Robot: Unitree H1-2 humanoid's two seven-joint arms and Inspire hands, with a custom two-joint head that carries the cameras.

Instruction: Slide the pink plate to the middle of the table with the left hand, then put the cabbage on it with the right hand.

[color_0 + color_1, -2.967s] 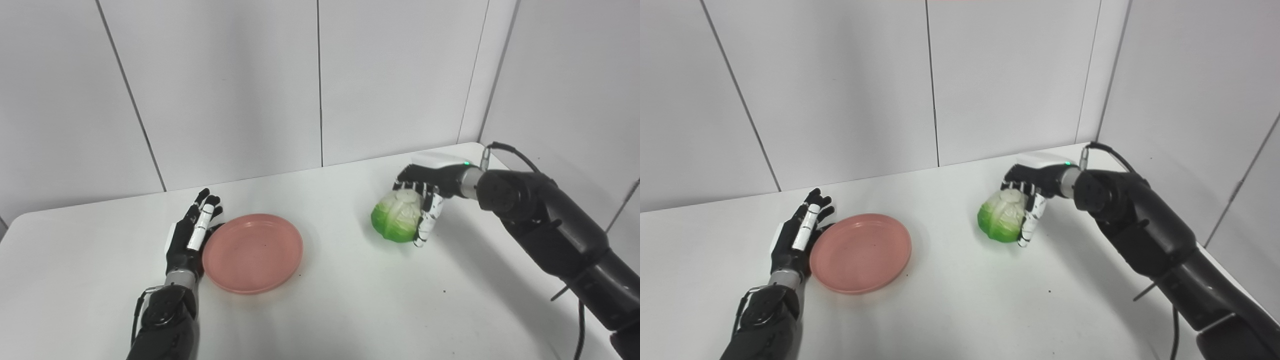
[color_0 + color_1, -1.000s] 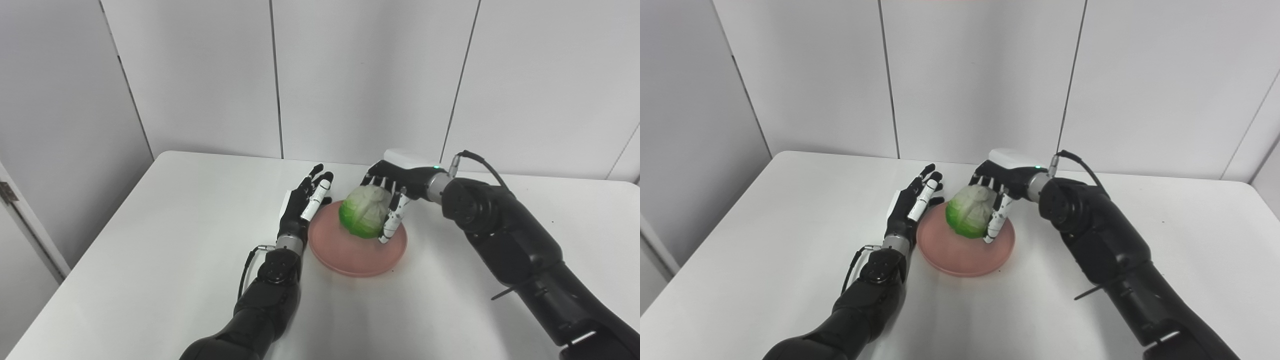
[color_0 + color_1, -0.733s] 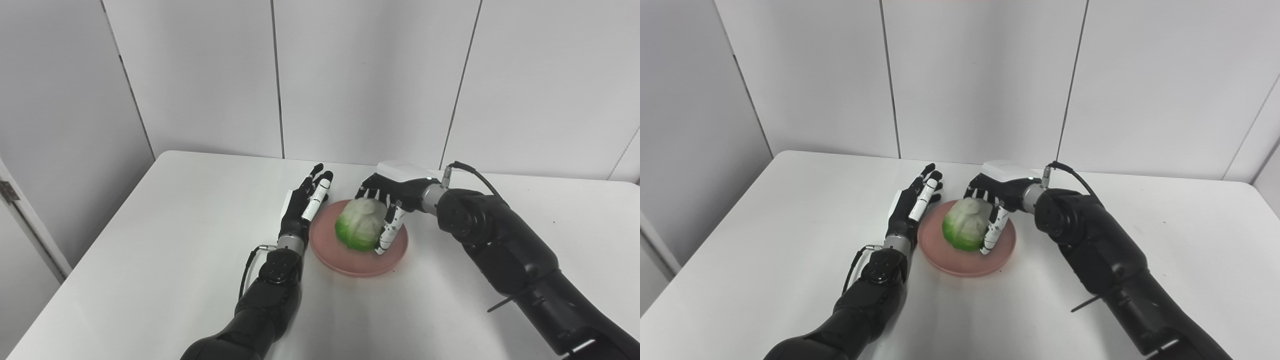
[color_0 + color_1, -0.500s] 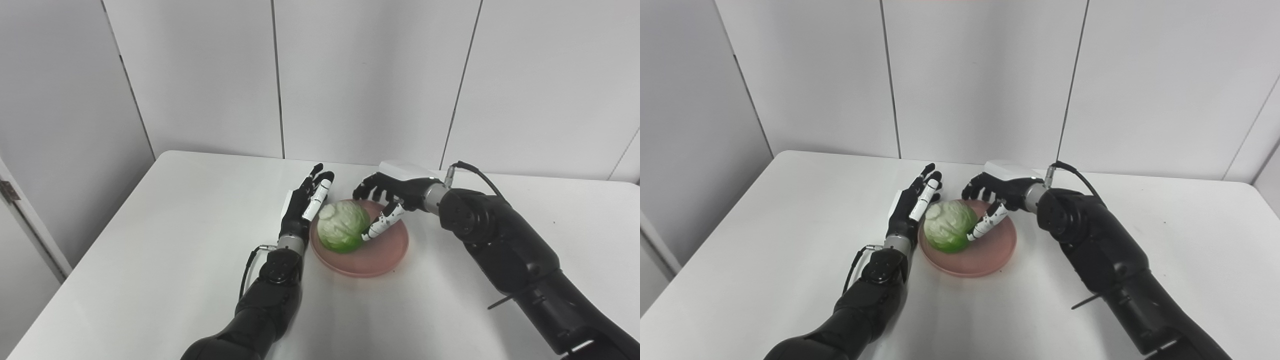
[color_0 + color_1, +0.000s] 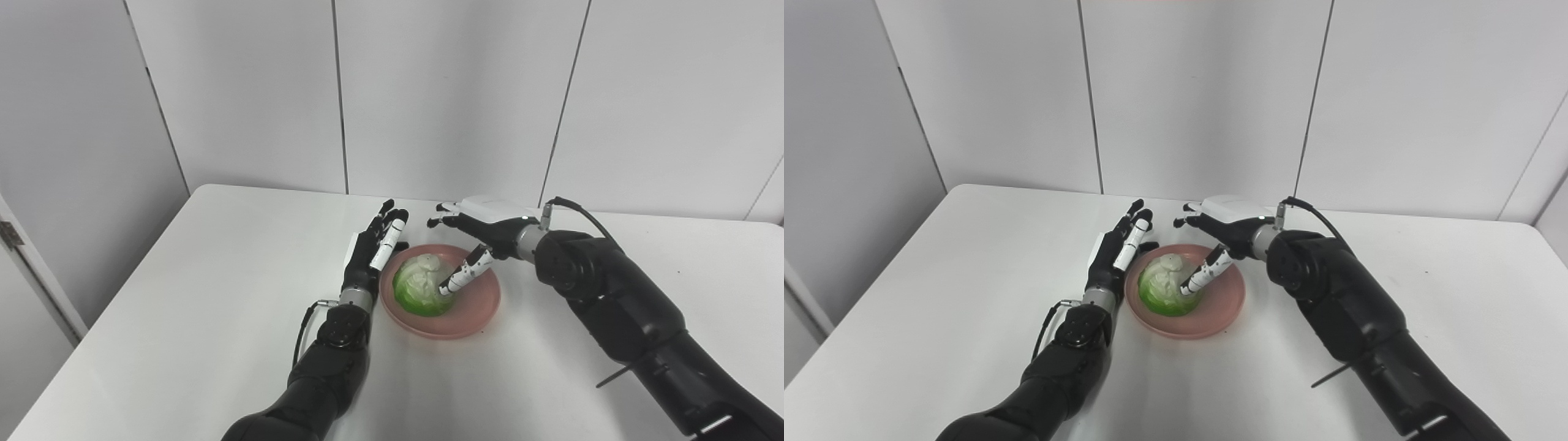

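Over the plate's far rim, the right hand [image 5: 484,236] is spread and holds nothing, its thumb tip just touching the cabbage [image 5: 420,286] or a hair off it; I cannot tell which. At nine o'clock of the pink plate [image 5: 471,306], the left hand [image 5: 372,251] stands flat and unclenched against the rim. To finish well, I judge the right hand should lift straight up and back off toward three o'clock, so the thumb does not roll the round head. Glossy green leaves fade pale at the crown; it lies left of centre in the smooth, shallow dish on a matte white table [image 5: 184,294].
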